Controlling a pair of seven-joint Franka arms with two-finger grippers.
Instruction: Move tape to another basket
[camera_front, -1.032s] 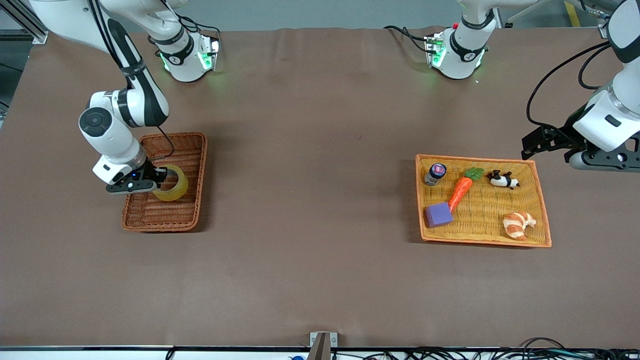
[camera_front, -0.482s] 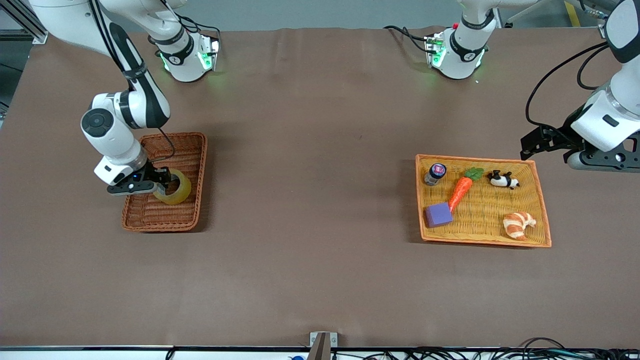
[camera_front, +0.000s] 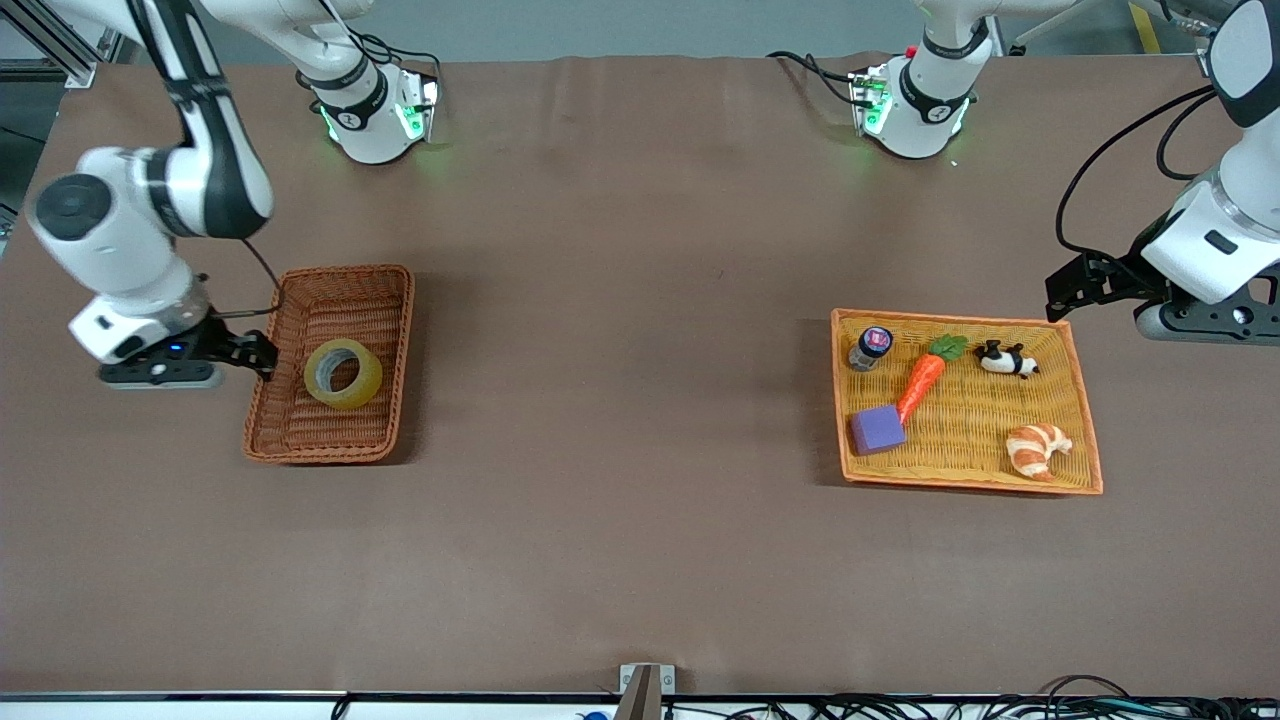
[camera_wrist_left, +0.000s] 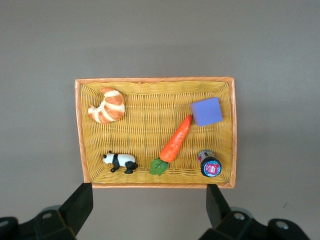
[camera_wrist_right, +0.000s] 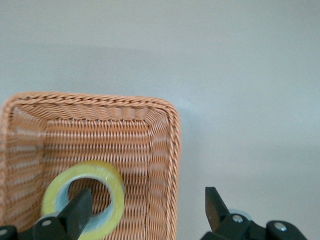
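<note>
While my right gripper (camera_front: 262, 355) hangs over the edge of the basket (camera_front: 385, 285) at the right arm's end of the table, its fingers (camera_wrist_right: 216, 205) stand spread wide with nothing between them. The tape (camera_front: 343, 373) lies flat in that reddish-brown basket, free of my grip, its grey core facing up. Through the right wrist view I see the tape (camera_wrist_right: 86, 197) resting on the woven floor, close to one long wall, with one of my fingertips, high above the table, overlapping it in the view.

My left gripper (camera_front: 1062, 290) waits in the air near the corner of the orange tray (camera_front: 1085, 420) at the left arm's end of the table, fingers (camera_wrist_left: 80, 202) also spread apart and holding nothing. In that tray lie a croissant toy (camera_front: 1037, 449), a carrot toy (camera_front: 922, 378), a purple block (camera_front: 877, 430), a panda figure (camera_front: 1005, 359) and a small dark jar (camera_front: 871, 346), all apart from one another except the carrot's tip, which touches the block.
</note>
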